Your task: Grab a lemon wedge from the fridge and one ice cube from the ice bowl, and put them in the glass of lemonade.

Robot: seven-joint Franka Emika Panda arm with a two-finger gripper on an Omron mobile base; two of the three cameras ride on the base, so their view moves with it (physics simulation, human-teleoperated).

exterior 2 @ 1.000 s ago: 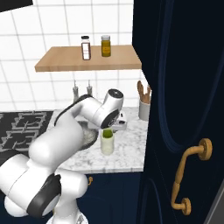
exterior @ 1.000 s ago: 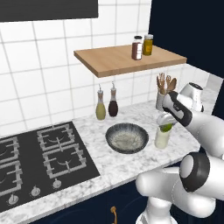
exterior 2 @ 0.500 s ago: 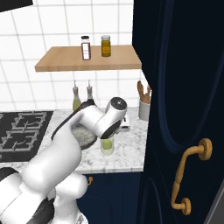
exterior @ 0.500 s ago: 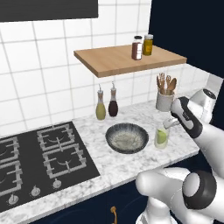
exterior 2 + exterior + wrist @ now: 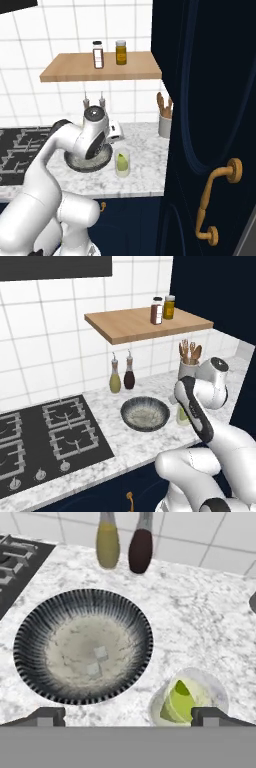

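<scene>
Lower right of the hand view — lemon wedge [image 5: 176,704] inside the glass of lemonade [image 5: 189,699]; gripper [image 5: 127,717] spread wide, empty — ice bowl [image 5: 35,626] at left.

The glossy white, rounded, tube-like robot arm [image 5: 200,466] fills the lower right of the left base view; its joints carry dark grey disc caps and black seams; the two small dark grey finger tips [image 5: 47,717] of its gripper [image 5: 127,718] rise at the hand view's bottom edge.
</scene>
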